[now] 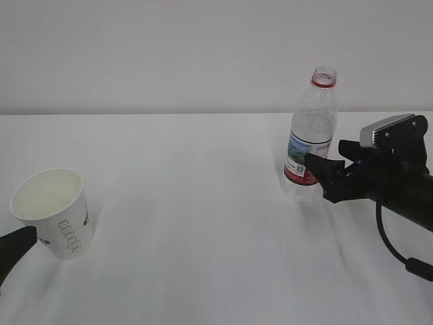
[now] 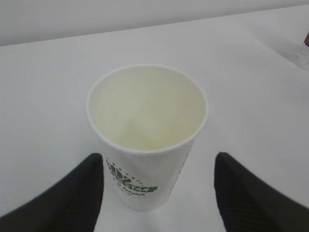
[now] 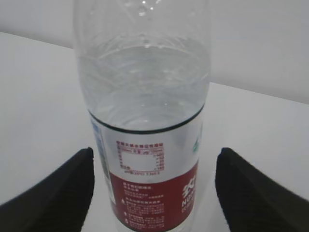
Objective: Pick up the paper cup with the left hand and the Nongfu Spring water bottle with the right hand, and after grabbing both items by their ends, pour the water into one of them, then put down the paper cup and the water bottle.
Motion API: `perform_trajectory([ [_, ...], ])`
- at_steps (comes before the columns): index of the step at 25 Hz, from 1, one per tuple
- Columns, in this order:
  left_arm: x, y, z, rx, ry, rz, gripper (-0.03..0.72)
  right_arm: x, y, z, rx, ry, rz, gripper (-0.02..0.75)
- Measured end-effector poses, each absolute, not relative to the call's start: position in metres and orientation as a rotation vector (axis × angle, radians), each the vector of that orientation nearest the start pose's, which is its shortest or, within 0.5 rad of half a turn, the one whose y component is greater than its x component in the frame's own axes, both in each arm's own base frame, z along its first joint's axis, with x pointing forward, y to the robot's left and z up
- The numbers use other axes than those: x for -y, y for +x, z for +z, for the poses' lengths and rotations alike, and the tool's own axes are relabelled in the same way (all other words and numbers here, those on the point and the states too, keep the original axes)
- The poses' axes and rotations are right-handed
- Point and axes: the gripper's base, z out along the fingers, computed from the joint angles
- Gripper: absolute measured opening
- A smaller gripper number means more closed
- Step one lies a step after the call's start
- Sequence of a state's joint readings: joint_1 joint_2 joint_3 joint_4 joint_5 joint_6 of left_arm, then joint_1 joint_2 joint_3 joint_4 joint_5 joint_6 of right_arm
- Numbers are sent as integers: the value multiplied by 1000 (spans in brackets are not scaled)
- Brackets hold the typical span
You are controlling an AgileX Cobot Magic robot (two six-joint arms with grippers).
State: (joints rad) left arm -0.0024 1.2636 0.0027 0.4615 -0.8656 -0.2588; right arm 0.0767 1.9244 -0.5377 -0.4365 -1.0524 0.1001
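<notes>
Cup (image 2: 147,140) sits between the fingers of my left gripper (image 2: 159,193), upright on the table (image 1: 203,203). Jaws stand wide, a clear gap on the right side, the left finger just beside the wall; nothing held. Cup interior looks pale yellowish; I cannot tell from the wrist view whether that is water or just the lining.

Bottle (image 3: 142,121) stands upright straight ahead of my right gripper (image 3: 154,193), between its fingers, label facing the wrist camera. Jaws wide here too, gaps on both sides, no grip. Exterior view shows the right gripper (image 1: 325,177) level with the label band, low on the bottle (image 1: 311,135); cap is off, red neck ring visible. Left gripper (image 1: 13,247) is mostly out of that view, only one fingertip showing beside the cup (image 1: 54,213).

Risks, my judgement:
- Paper cup is light and tapered. An off-centre close would let the nearer left finger push it sideways or tip it before the other finger meets it.
- Squeezing too hard would crush the cup wall.
- Bottle is open and thin-walled. A hard close could buckle it and push water toward the neck.
- A low grip on a tall bottle may let it swing when lifted.
</notes>
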Motion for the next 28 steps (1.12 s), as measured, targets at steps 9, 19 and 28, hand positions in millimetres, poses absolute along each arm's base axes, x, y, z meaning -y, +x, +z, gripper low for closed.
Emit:
perform_trajectory([
  [9, 31, 147, 150, -1903, 282, -302, 524, -58, 305, 104, -1794, -444, 328, 589],
  [19, 31, 147, 150, -1902, 282, -303, 524, -59, 306, 97, -1782, -443, 349, 589],
  [28, 31, 147, 150, -1902, 282, -303, 524, -62, 315, 86, -1784, -477, 371, 589],
])
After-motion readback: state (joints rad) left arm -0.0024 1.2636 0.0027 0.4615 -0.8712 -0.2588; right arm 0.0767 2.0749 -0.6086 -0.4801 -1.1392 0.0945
